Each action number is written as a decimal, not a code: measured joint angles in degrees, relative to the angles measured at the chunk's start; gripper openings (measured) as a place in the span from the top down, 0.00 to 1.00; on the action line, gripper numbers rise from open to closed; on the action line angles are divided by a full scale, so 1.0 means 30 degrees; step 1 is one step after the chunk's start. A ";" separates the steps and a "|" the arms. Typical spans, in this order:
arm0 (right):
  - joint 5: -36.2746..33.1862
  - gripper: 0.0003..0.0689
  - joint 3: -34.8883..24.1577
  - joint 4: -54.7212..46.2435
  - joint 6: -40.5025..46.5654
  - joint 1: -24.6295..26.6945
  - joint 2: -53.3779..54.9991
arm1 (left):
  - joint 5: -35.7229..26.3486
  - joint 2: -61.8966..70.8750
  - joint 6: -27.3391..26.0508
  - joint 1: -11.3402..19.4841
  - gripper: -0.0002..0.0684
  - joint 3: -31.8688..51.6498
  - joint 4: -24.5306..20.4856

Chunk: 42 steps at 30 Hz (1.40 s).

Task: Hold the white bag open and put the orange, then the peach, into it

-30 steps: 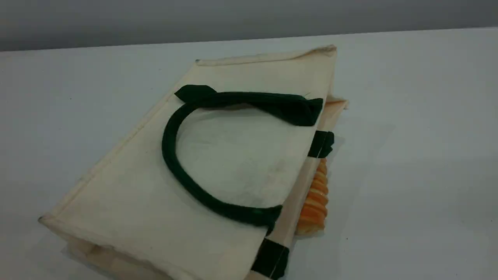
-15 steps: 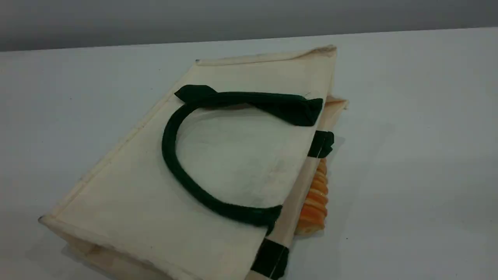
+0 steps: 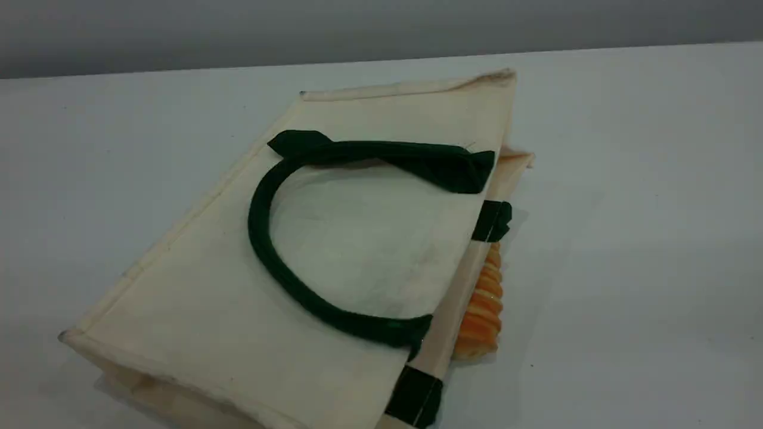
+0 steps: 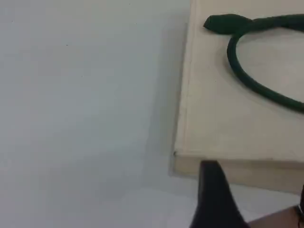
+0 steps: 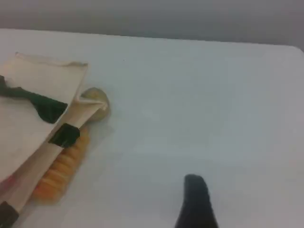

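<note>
The white bag (image 3: 226,310) lies flat on its side across the table, one dark green rope handle (image 3: 260,250) looped over its upper face and its rim with green tabs (image 3: 492,220) turned right. No orange and no peach shows in any view. Neither gripper appears in the scene view. In the left wrist view my left gripper (image 4: 259,206) hovers high off the bag's (image 4: 223,114) near side edge, one dark fingertip (image 4: 214,194) in front of it, jaws apart, nothing between them. In the right wrist view, one dark fingertip (image 5: 194,202) hangs over bare table right of the bag (image 5: 28,123).
An orange-striped ridged bread roll (image 3: 481,310) pokes out at the bag's rim, also seen as the roll (image 5: 59,171) from the right wrist. A pale beige lump (image 5: 96,98) sits at the bag's far corner. The white table (image 3: 644,238) stretches right; its far edge meets a grey wall.
</note>
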<state>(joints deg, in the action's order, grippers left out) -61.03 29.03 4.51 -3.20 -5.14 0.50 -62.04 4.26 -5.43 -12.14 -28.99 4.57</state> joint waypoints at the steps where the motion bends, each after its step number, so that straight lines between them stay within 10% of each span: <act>1: 0.0000 0.33 0.0000 0.0000 0.0000 0.0000 0.0000 | 0.0000 0.0000 0.0000 0.0000 0.43 0.0000 0.0000; 11: -0.0017 0.33 0.0000 0.0122 -0.0017 0.1713 0.0000 | 0.0042 0.0000 -0.0014 0.0138 0.43 0.0000 0.0021; 23: -0.0045 0.33 0.0000 0.0145 -0.0017 0.3050 -0.0167 | 0.0018 -0.0941 0.0002 0.4177 0.43 0.0000 0.0021; 42: -0.0029 0.33 0.0000 0.0161 -0.0017 0.3029 -0.0167 | -0.0019 -0.1419 0.0002 0.4002 0.43 -0.0020 0.0003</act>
<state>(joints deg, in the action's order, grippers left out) -61.11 29.03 5.00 -3.25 3.95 0.00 -62.09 0.00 -5.43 -0.13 -29.06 4.58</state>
